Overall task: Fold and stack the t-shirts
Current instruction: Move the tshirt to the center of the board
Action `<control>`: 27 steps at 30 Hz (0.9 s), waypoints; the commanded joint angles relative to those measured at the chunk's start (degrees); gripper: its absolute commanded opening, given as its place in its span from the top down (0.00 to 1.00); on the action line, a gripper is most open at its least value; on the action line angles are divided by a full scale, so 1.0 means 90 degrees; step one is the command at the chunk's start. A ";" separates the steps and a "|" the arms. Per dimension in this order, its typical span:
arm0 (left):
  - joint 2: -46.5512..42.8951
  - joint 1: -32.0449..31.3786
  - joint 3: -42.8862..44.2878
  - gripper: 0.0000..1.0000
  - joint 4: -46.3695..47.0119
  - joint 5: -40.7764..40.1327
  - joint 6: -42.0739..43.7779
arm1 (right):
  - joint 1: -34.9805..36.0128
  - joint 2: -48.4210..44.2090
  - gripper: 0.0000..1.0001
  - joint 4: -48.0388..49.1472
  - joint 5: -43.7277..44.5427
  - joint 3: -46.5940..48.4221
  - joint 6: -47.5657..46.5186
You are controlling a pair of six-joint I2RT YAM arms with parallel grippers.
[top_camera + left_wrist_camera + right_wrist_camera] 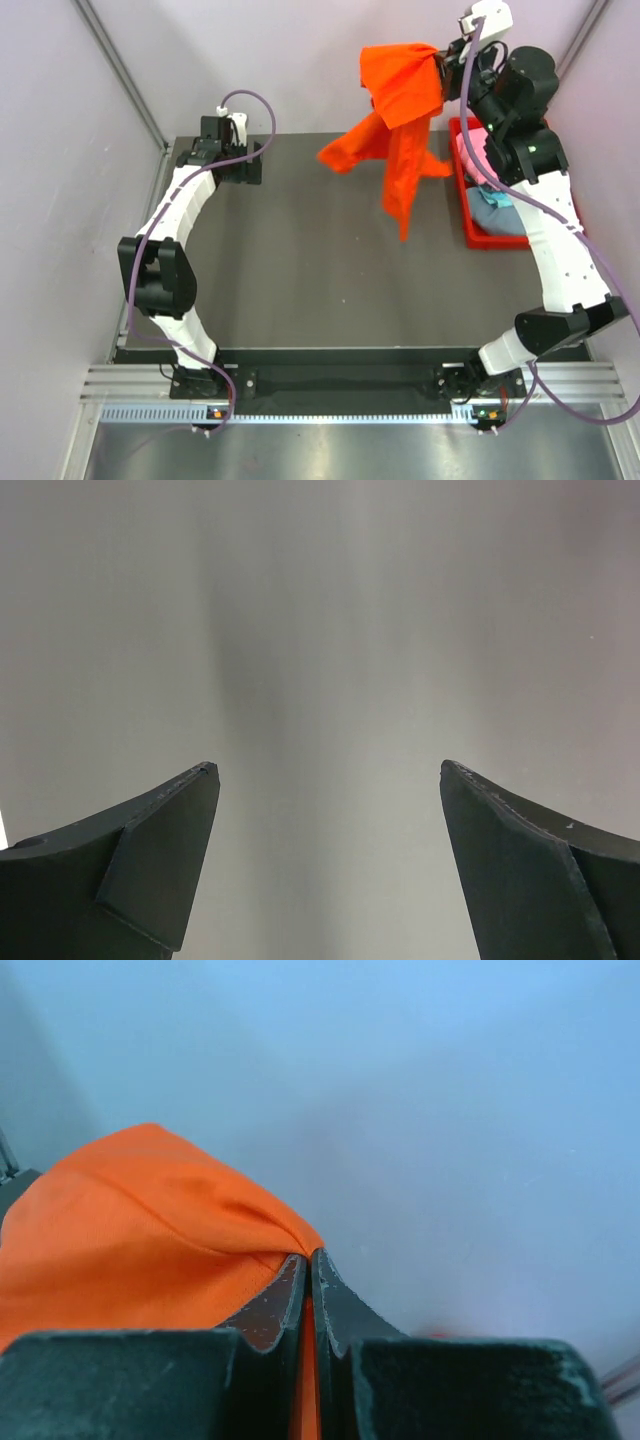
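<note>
A bright orange t-shirt (400,110) hangs in the air above the table's far right, bunched and draping down. My right gripper (448,62) is raised high and shut on the shirt's upper edge; in the right wrist view the orange t-shirt (140,1240) is pinched between the closed fingers of the right gripper (309,1256). More t-shirts, pink (468,152) and grey-blue (492,212), lie in the red bin (478,238). At the far left of the table, my left gripper (252,160) stands open; the left gripper (328,770) shows nothing between its wide-apart fingers.
The red plastic bin stands at the right edge of the dark table (290,260). Pale walls close in on the left, back and right. A metal rail (330,385) runs along the near edge between the arm bases.
</note>
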 commanded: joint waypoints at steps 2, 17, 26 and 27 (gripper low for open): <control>-0.0066 -0.0017 0.0185 0.04 0.0235 -0.0080 0.0050 | 0.0002 -0.0006 1.00 0.0500 -0.0158 -0.0299 0.0118; -0.0232 -0.0027 -0.0185 0.04 0.0060 0.0378 -0.0027 | -0.1316 -0.0016 0.40 -0.0456 0.0897 -0.3671 0.0693; -0.0535 -0.0193 -0.1162 0.06 -0.0077 0.1659 -0.0496 | -0.0682 0.1190 0.20 -0.0835 -0.1494 -0.1722 -0.0246; -0.0554 -0.0193 -0.1163 0.06 -0.0077 0.1659 -0.0506 | -0.0633 0.1475 0.20 -0.1243 -0.1882 -0.1475 -0.0148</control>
